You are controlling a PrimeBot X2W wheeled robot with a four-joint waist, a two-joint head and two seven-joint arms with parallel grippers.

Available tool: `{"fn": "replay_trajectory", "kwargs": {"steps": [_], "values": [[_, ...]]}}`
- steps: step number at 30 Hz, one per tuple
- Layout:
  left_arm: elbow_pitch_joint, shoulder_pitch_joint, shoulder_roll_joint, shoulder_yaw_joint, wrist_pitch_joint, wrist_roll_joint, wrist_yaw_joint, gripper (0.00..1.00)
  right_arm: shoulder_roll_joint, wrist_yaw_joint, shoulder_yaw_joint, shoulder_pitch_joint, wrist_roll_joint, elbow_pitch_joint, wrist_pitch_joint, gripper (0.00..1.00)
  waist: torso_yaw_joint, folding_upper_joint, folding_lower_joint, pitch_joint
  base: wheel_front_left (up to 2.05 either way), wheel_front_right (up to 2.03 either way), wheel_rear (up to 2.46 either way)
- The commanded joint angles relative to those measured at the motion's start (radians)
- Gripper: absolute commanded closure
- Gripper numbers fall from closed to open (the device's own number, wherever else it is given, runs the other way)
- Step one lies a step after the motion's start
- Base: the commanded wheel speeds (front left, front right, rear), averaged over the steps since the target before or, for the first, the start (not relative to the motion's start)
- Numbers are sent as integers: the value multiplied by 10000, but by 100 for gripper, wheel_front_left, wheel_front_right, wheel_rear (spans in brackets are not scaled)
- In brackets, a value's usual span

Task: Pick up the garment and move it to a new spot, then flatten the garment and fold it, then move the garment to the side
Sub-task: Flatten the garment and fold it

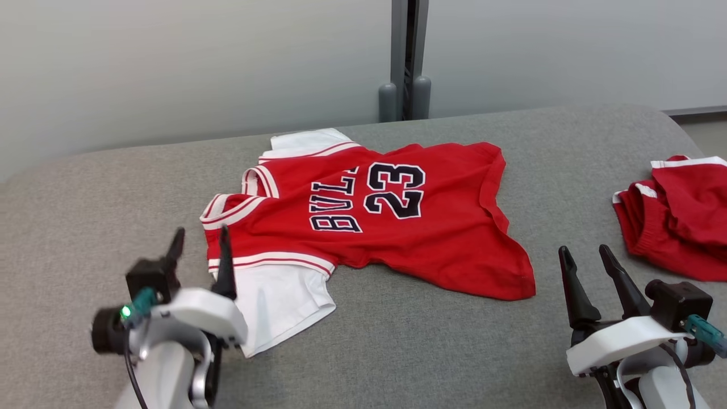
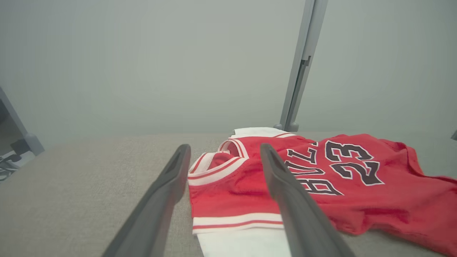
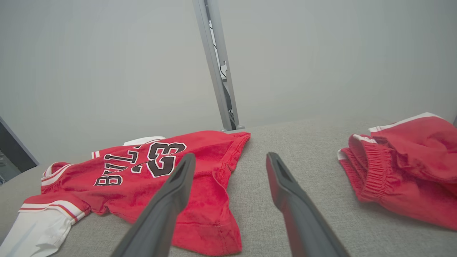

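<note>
Both spread wide, empty: left tool (image 1: pixel 201 230), right tool (image 1: pixel 583 249), near jersey (image 1: pixel 397 244).

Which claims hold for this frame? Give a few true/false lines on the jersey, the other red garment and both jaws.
1. The red jersey lies spread on the grey padded surface. True.
2. Its number reads 32. False: it reads 23.
3. The left jaws are shut on the jersey. False: they stand open, holding nothing.
4. The right jaws are open. True.
5. A second red garment lies to the robot's right, apart from the jersey. True.
6. The jersey's sleeves are black. False: the near sleeve is white.
</note>
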Motion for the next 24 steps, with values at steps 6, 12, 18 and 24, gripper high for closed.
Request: {"fn": "replay_trajectory", "kwargs": {"steps": [6,12,18,24], "values": [[-519,1599,-615,296,-36,409,-91,0,-88,0,-120,371,26,-131,-52,0,315,0,0,-247,0,0,0],[211,2022,-901,150,-37,328,-120,0,-35,0,-95,393,-19,-104,-51,0,378,0,0,-278,0,0,0],[1442,1770,-1006,-196,132,26,-336,0,-10,0,16,333,-16,-19,-52,0,337,0,0,-252,0,0,0],[2377,1444,-1052,-404,307,-420,-538,0,-17,0,96,317,18,58,-52,0,239,0,0,-229,0,0,0]]}}
